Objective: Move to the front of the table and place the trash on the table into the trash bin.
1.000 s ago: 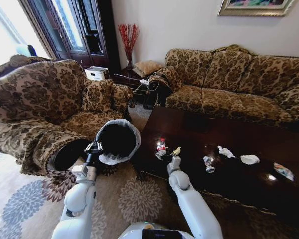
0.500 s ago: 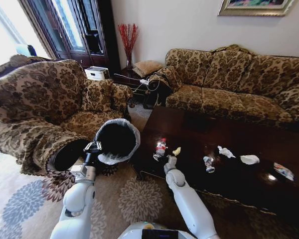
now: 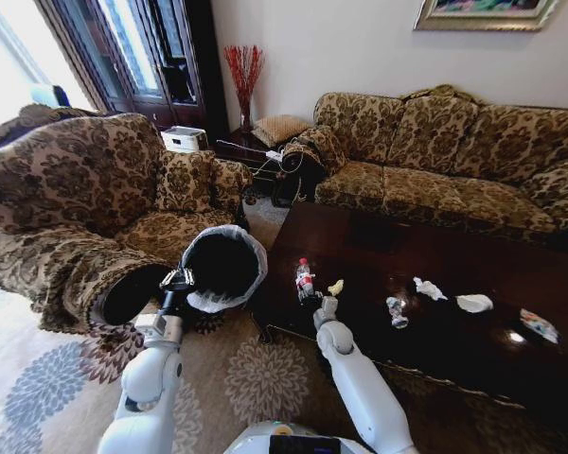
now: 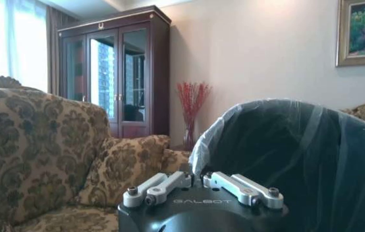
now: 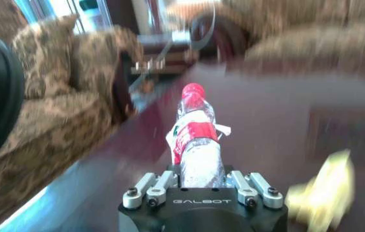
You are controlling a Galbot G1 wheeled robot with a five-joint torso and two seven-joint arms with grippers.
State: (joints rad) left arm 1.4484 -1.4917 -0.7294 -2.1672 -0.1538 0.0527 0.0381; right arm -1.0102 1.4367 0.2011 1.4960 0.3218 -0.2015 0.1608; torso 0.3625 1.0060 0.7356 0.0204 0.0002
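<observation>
left hand (image 3: 179, 280): fingers closed on the rim of the bin (image 3: 223, 268), holding it tilted beside the desk's left end, mouth facing the robot
bin liner: white bag folded over rim, hand pinches it too
right hand (image 3: 313, 299): clamped on bottle (image 3: 304, 278), lifted clear of the desk (image 3: 473, 350), red cap up
bottle, wrist view (image 5: 195, 140): gripped low on its body, top leans away from the hand
leftover trash: yellow scrap (image 3: 335, 287) just beside the right hand, can (image 3: 395, 311), tissues (image 3: 429, 288), wrapper (image 3: 538, 324) further right on the desk
risk: low grip on slick plastic, bottle may tip or slip during the swing toward the bin; may clip the rim; bin may sag if the liner slides
</observation>
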